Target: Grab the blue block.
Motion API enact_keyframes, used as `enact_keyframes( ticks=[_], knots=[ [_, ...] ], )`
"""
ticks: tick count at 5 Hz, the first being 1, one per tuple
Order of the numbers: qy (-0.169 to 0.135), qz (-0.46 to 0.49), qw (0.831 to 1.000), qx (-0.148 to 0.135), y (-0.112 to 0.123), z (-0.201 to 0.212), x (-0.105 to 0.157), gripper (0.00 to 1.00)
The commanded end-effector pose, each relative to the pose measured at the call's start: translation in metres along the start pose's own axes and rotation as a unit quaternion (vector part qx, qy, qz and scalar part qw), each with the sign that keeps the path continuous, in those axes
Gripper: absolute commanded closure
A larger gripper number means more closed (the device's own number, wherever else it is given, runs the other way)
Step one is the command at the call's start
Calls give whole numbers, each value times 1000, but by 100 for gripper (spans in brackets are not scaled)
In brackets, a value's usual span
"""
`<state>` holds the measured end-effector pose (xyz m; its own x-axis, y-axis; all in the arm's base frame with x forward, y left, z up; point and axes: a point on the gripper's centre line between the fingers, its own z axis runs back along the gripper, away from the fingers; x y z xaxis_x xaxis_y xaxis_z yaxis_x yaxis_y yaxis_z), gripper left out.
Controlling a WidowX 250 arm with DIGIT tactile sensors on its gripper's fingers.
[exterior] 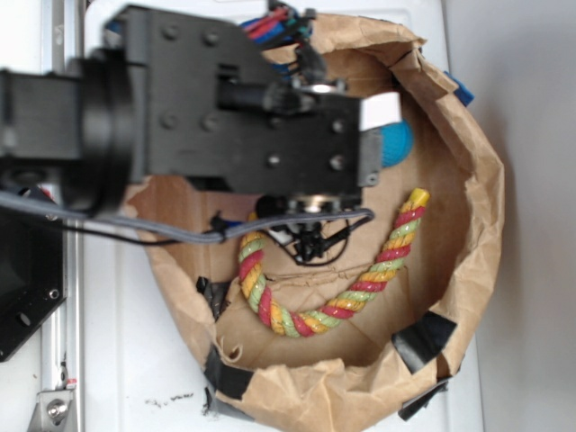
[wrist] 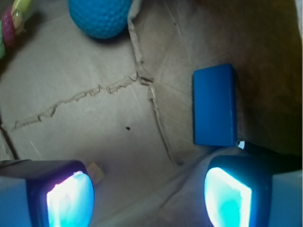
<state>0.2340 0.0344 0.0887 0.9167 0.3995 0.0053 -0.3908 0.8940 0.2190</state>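
Cardboard floor, fingers point(wrist: 227, 196) apart beside blue block point(wrist: 214, 105)

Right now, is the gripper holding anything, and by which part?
Nothing held. In the wrist view the gripper is open with bare cardboard between its fingers; the blue block lies ahead near the right finger, ungripped.

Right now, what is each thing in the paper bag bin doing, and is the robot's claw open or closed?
Solid blue rectangular block: lying flat on the floor, not gripped, just ahead of one finger.
Round teal dimpled ball: resting on the floor, untouched.
Red, yellow and green twisted rope: lying curved, loose.
Black robot gripper: open, empty.
Brown paper bin: rim rolled, floor creased.
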Motion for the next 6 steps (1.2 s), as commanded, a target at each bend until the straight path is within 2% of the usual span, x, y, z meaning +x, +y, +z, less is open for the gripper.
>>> enact_keyframes(
  ticks=[1,2,3,5,6],
  knots=[
    [-36,-3,999,-3,13,1,9,0],
    [-36,-3,999,8,16,-10,11,0],
    [-47,-24,999,-4,21,-18,17,0],
    [-62,-49,997,-9,33,-27,12,0],
    [-49,-26,998,-10,36,-26,9,0]
  ],
)
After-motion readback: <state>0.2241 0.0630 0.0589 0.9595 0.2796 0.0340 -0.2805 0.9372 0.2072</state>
